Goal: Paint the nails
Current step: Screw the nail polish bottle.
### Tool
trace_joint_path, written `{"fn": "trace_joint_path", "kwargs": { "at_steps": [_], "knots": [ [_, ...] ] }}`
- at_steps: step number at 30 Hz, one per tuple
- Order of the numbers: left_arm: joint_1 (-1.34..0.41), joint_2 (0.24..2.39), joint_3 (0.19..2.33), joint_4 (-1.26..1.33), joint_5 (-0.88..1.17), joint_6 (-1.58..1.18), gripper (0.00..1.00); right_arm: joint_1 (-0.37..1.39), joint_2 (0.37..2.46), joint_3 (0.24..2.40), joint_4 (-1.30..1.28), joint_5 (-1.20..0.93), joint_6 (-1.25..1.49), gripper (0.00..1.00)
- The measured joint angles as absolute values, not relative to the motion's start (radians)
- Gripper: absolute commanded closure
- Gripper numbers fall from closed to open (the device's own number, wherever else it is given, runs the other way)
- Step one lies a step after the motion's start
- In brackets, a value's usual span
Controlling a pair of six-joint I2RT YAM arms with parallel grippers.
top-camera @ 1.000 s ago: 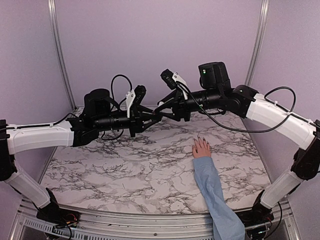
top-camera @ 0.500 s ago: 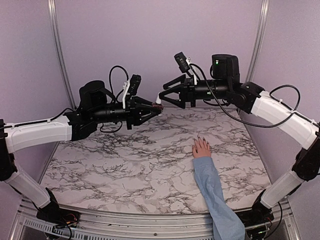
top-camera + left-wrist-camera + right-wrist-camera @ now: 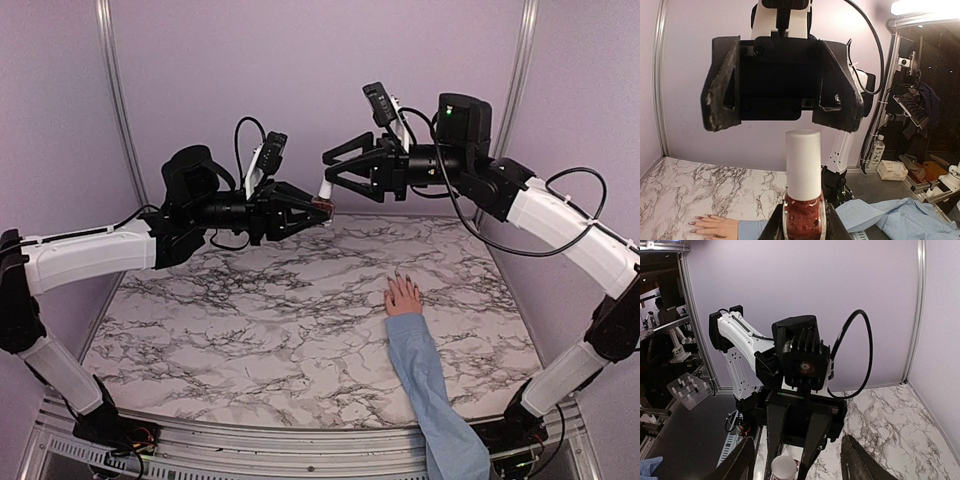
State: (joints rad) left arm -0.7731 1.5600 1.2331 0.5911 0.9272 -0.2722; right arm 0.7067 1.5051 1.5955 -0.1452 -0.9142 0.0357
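Note:
My left gripper (image 3: 312,208) is shut on a small bottle of red glitter polish (image 3: 803,215) with a white cap (image 3: 802,165) and holds it high above the table. My right gripper (image 3: 334,168) is open, facing the cap end-on, its jaws spread just beyond the cap's tip and not touching it. In the right wrist view the cap (image 3: 784,467) shows between the left gripper's fingers (image 3: 775,437). A pinkish hand (image 3: 403,297) in a light-blue sleeve (image 3: 432,385) lies flat on the marble table, right of centre. Its dark nails (image 3: 398,275) point away from me. The hand also shows in the left wrist view (image 3: 712,227).
The marble table (image 3: 250,330) is ringed by purple walls with metal posts (image 3: 115,90) at the back corners. Both arms meet high over the back middle of the table. The sleeved forearm runs from the near right edge up to the hand.
Both grippers have risen a little, high over the back of the table. The right gripper has drawn apart from the left one and now stands open at the cap.

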Motion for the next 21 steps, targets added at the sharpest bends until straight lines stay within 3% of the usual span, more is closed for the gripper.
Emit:
{"fn": "trace_joint_path", "kwargs": {
  "at_steps": [6, 12, 21],
  "knots": [
    [-0.773, 1.583, 1.243, 0.603, 0.969, -0.304, 1.0, 0.731, 1.505, 1.6, -0.176, -0.936, 0.011, 0.56],
    [-0.773, 1.583, 1.243, 0.621, 0.986, -0.319, 1.0, 0.739, 1.505, 1.6, -0.191, -0.944, -0.017, 0.72],
    [-0.773, 1.583, 1.243, 0.628, 0.987, -0.326, 1.0, 0.747, 1.506, 1.6, -0.199, -0.944, -0.038, 0.87]
  ]
}}
